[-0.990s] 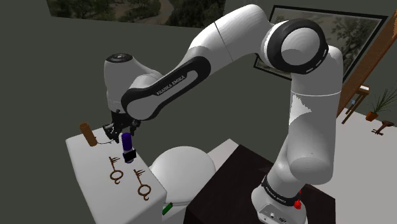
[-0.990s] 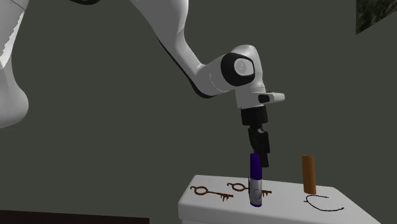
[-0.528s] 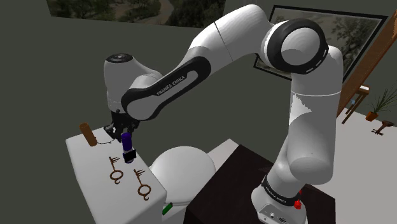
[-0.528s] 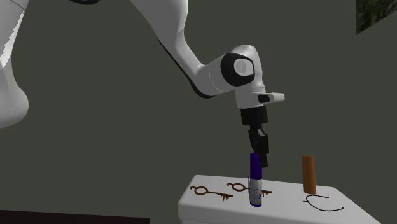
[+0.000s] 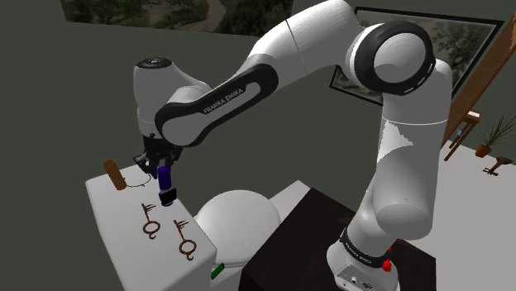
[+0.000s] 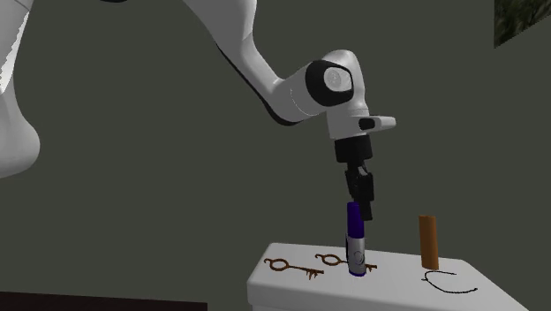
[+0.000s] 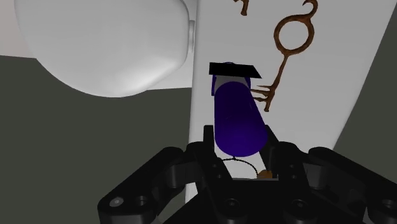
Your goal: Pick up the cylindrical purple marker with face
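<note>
Lifted a little since half a second ago, the gripper and the arm's wrist sit higher, and the purple marker has risen with them. Its lower end now hangs just above the white table or barely off it. The black fingers are pinched on the marker's upper, purple part, one on each side. The marker hangs nearly upright below the gripper. Its lower part is pale with dark markings and ends in a purple-blue base.

Just beyond the marker's lower end lies the nearer key, brown and ornate, flat on the table. The farther key lies past it on the same side. On the gripper's other side a brown cylinder stands upright, well apart from the marker, with a black cord curled on the table at its foot. Off the table's edge, beyond the keys, sits a white dome.
</note>
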